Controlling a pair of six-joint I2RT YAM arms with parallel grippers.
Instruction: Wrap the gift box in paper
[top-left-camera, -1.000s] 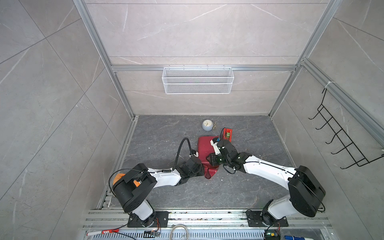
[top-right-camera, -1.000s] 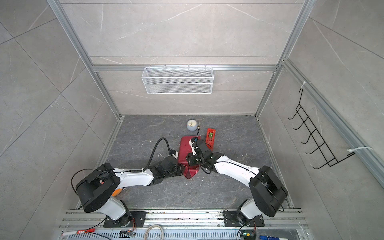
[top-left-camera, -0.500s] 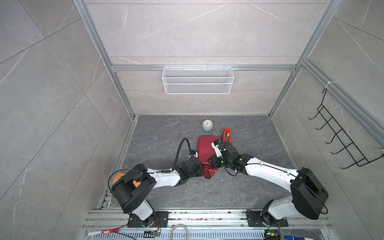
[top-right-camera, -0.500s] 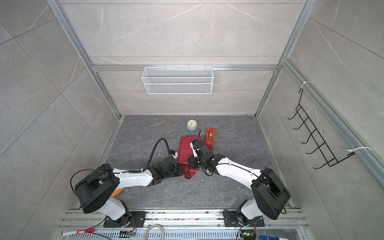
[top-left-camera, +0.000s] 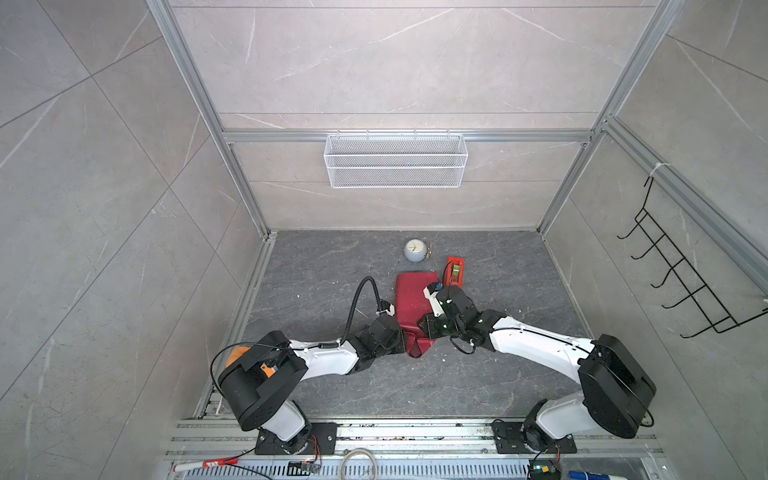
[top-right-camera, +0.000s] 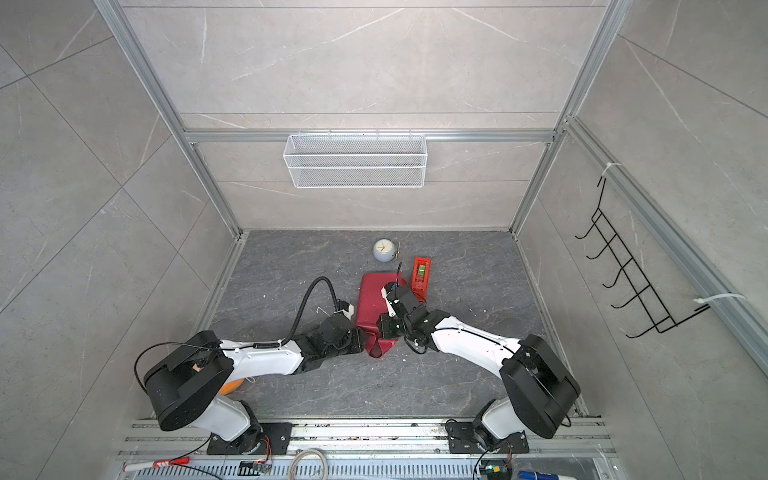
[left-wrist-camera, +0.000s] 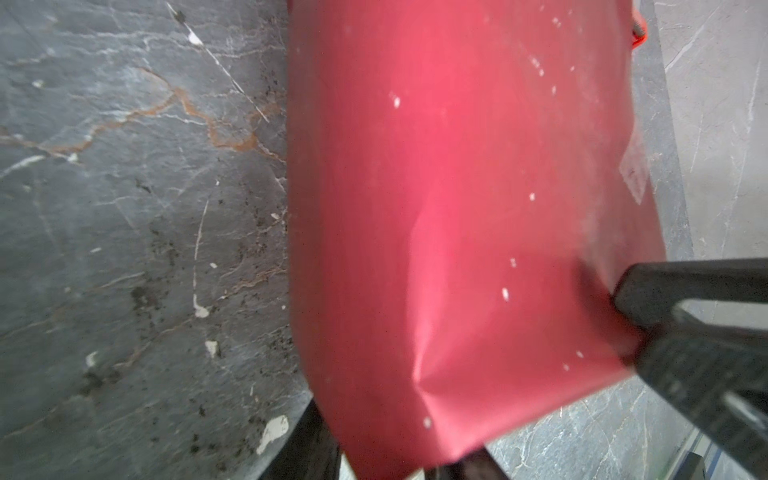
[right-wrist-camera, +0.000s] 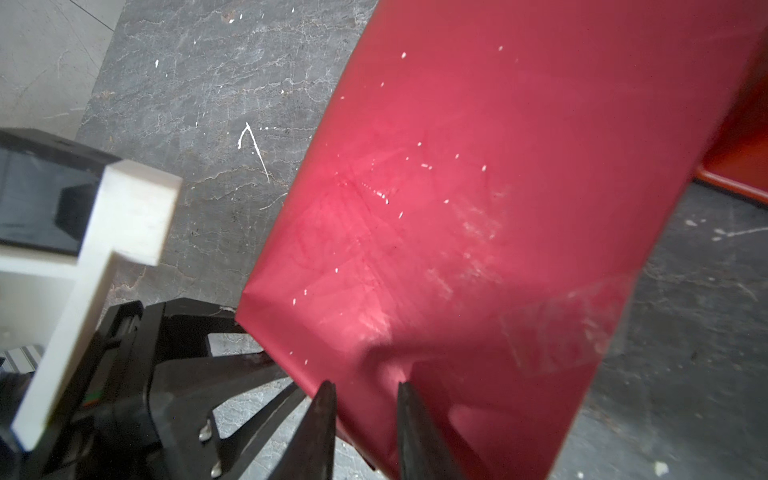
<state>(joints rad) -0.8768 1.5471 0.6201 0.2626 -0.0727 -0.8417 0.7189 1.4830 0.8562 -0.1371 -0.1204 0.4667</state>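
Paper, one maroon wrapped bundle, lay at the middle of the desk, its near end between both end effectors. The right end effector pinched a puckered fold there. The left end effector straddled that end, grip unclear. Two arms reached low, converging from near left and near right.

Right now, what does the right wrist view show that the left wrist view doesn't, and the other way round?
Only the right wrist view: the left pincer with its white bracket, meeting a corner of the paper. Only the left wrist view: a long crease down the paper and orange veins in the floor. Both: the red paper, the grey floor, both fingers of the right pincer; the gift box shows in neither.
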